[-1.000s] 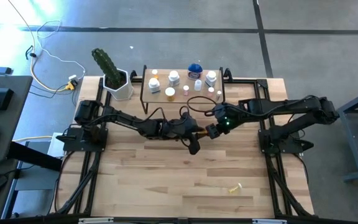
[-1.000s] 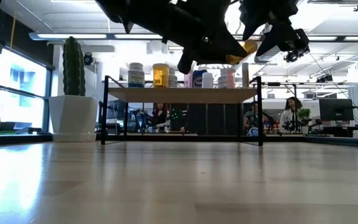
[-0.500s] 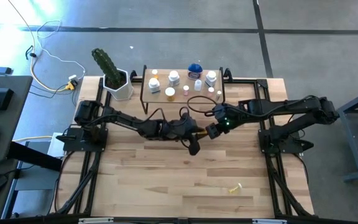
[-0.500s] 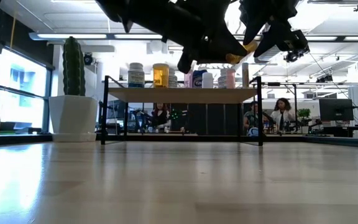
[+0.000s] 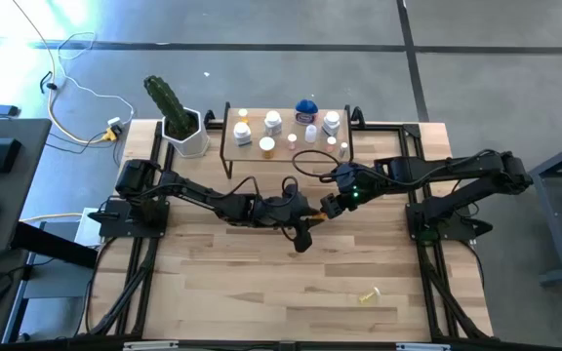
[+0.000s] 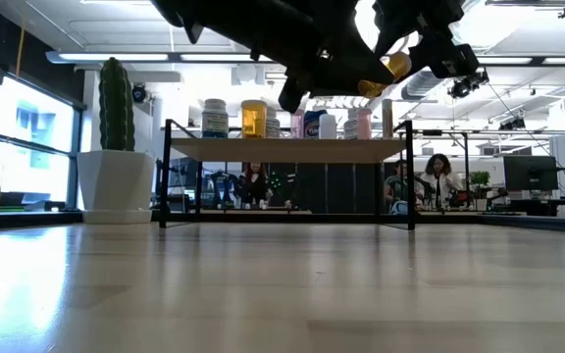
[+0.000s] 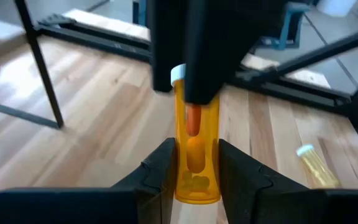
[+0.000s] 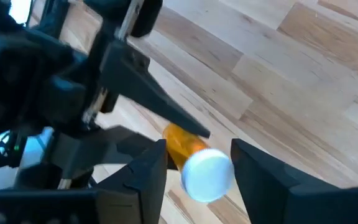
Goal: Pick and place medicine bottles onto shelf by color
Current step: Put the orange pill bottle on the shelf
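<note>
An orange translucent bottle (image 7: 196, 140) with a white cap (image 8: 207, 175) is held in the air over the middle of the table, between my two grippers. My left gripper (image 5: 310, 213) is shut on its bottom end. My right gripper (image 5: 328, 206) is open, with one finger on either side of the cap end; I cannot tell whether they touch it. The bottle also shows in the low view (image 6: 385, 74). The shelf (image 5: 286, 148) stands at the far edge and carries several white, orange, pink and blue bottles (image 5: 273, 122). A yellowish bottle (image 5: 369, 293) lies on the table near the front right. My left gripper pinches the orange bottle's lower body (image 7: 196, 177) between its two fingers, close to the bottom end. The bottle runs on along the fingers, cap end away from the gripper. It is lifted clear of the table.
A white hexagonal pot with a cactus (image 5: 185, 136) stands at the far left beside the shelf. Black frame rails (image 5: 427, 283) run along the table's left and right sides. People (image 6: 439, 181) sit in the room behind the shelf.
My left arm has shifted a little toward the table's near edge, still holding the orange bottle. In the low view the bottle now shows slightly higher and more fully between the two grippers.
</note>
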{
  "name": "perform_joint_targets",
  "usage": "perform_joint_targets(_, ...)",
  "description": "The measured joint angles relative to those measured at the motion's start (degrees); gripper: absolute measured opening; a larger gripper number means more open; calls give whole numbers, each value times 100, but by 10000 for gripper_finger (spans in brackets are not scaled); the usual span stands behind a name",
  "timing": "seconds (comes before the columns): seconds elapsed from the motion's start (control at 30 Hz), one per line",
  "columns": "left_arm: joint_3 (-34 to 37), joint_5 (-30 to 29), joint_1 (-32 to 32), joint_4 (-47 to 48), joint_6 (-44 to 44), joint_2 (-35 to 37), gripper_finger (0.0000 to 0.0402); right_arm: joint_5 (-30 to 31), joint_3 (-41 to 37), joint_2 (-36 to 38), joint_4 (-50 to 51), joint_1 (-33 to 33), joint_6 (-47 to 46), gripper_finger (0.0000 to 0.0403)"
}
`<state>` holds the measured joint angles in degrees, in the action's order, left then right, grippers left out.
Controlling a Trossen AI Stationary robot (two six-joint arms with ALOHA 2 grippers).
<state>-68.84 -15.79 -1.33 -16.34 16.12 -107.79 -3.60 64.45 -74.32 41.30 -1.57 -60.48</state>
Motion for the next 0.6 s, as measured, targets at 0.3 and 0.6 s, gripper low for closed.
perform_joint_targets(0.3, 1, -122, -83, 18, -118, -15, 87, -59, 0, 2, 131, -9, -116, 188)
perform_joint_targets(0.6, 2, -184, -56, 3, -131, -15, 87, -129, 0, 2, 177, -9, -118, 188)
